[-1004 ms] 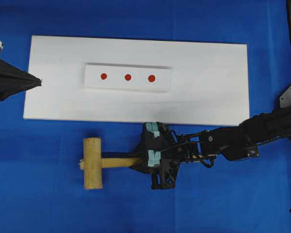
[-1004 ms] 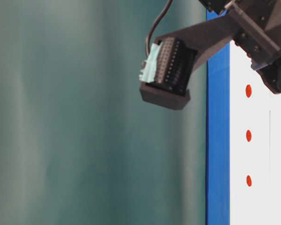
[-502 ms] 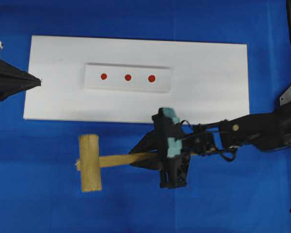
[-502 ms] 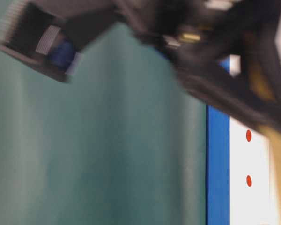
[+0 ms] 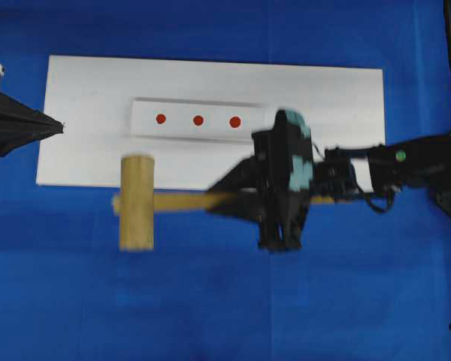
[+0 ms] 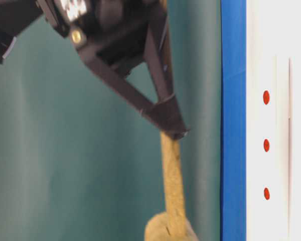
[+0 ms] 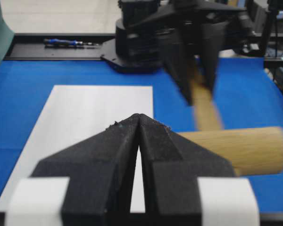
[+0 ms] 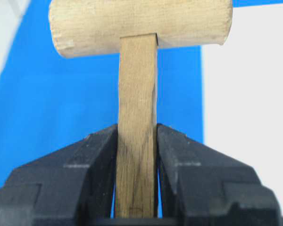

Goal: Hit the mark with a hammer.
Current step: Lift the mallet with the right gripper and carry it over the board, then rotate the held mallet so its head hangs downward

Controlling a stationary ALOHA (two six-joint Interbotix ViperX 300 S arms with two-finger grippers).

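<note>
Two black jaws of your right gripper (image 8: pixel 137 174) press flat against both faces of the handle of the hammer (image 8: pixel 137 94), closed tight on it; only the right wrist view shows that contact, with the head crossing the top of that picture. Your left gripper (image 7: pixel 139 123) has its jaws pressed together on nothing, a state the left wrist view shows close up, with the mallet head at 3 o'clock of its tips.

From overhead, the handle runs out from the right gripper toward 9 o'clock, the head overlapping the near edge of the white board (image 5: pixel 331 98). The mark (image 5: pixel 198 119), middle of three red dots on the raised strip (image 5: pixel 143 124), lies at about 1 o'clock from the head, apart from it. The table-level view alone shows the hammer held off the blue cloth (image 6: pixel 233 125).
</note>
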